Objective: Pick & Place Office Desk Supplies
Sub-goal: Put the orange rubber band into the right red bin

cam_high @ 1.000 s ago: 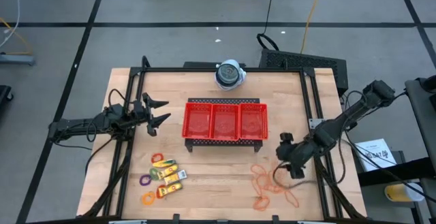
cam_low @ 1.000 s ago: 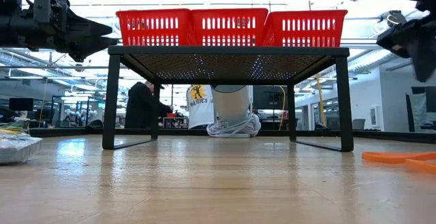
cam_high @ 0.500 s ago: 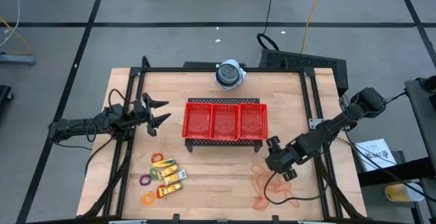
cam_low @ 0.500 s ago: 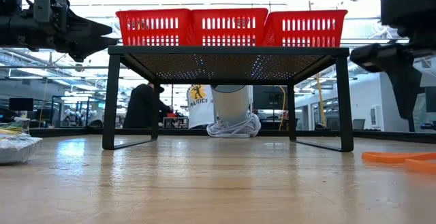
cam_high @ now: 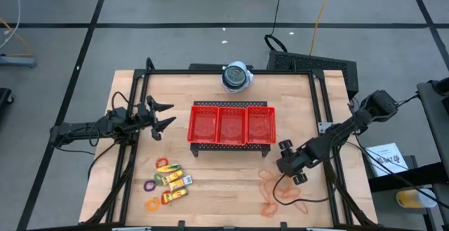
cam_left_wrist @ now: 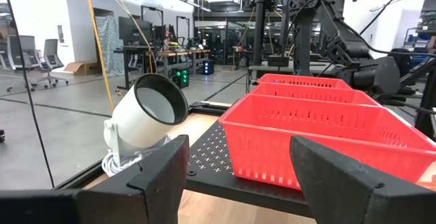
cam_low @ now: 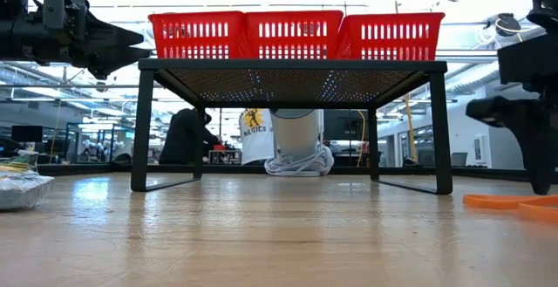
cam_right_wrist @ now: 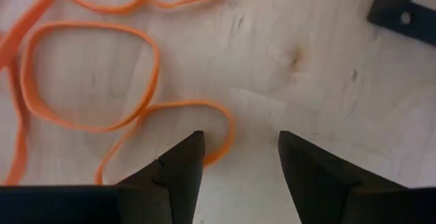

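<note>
Even overhead light on my bench (cam_high: 231,182); low view backlit, bright ceiling glare; my end effector fingers (cam_right_wrist: 180,173) clear.

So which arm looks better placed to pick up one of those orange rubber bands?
The right. Its gripper hangs just above the rubber bands, fingers open with a loop between them. The left gripper waits beside the red tray, far from them.

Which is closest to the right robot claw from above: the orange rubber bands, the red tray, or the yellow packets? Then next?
From the right gripper:
1. Orange rubber bands, just below it, front right.
2. Red tray, table's middle.
3. Yellow packets, front left.
</note>
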`<state>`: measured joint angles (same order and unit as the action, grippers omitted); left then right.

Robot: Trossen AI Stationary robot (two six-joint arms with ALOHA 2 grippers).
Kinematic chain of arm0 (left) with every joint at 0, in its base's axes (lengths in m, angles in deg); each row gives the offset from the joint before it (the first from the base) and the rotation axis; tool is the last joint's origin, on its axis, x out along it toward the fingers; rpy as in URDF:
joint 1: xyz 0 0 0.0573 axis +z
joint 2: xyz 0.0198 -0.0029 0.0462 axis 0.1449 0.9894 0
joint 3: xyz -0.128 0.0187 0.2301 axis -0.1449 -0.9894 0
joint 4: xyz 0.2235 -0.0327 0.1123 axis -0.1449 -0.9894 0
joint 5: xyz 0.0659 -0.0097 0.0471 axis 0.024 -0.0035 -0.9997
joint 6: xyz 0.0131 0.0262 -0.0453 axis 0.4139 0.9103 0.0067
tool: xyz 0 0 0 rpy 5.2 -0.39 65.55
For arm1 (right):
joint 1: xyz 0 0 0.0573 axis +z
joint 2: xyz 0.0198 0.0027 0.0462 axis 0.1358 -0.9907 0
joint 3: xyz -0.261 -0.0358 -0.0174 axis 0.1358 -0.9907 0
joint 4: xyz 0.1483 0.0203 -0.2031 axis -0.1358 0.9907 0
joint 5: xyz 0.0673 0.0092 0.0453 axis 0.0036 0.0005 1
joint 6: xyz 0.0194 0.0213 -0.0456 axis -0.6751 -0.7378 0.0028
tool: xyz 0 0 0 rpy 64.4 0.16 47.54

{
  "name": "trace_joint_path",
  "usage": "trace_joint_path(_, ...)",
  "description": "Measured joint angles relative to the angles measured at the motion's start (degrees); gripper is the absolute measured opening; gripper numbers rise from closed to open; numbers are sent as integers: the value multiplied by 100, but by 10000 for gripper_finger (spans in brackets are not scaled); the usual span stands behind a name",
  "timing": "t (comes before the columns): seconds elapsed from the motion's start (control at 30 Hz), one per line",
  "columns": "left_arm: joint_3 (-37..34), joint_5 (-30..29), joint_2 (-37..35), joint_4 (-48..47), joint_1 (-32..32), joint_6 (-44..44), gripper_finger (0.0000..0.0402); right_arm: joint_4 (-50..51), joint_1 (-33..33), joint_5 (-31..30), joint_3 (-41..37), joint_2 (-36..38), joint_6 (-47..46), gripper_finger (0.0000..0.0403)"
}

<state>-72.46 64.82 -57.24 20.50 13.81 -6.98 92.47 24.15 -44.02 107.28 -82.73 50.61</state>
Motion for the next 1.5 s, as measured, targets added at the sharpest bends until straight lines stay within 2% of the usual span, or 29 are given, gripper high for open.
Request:
trace_joint_path(0.17,0,0,0,-2,2,-1,267,-155,3,10,-288,4,-65,152)
trace_joint_path(0.47,0,0,0,-2,0,1,267,-154,5,25,-364,-11,-67,19)
trace_joint_path(0.53,0,0,0,-2,0,1,267,-152,5,6,-367,-15,-67,6)
trace_joint_path(0.67,0,1,0,-2,1,0,267,-145,3,-11,-369,-8,-68,3)
trace_joint_path(0.8,0,0,0,-2,1,-1,267,-138,-1,-47,-369,297,-169,1)
trace_joint_path(1.23,0,0,0,-39,1,1,267,-130,-26,-350,-277,2422,-656,0)
trace_joint_path(1.37,0,0,0,-39,0,1,267,-587,-26,-319,-275,2996,-961,0)
trace_joint_path(1.5,0,0,0,-38,0,1,267,-1692,-30,-397,-268,3316,-779,0)
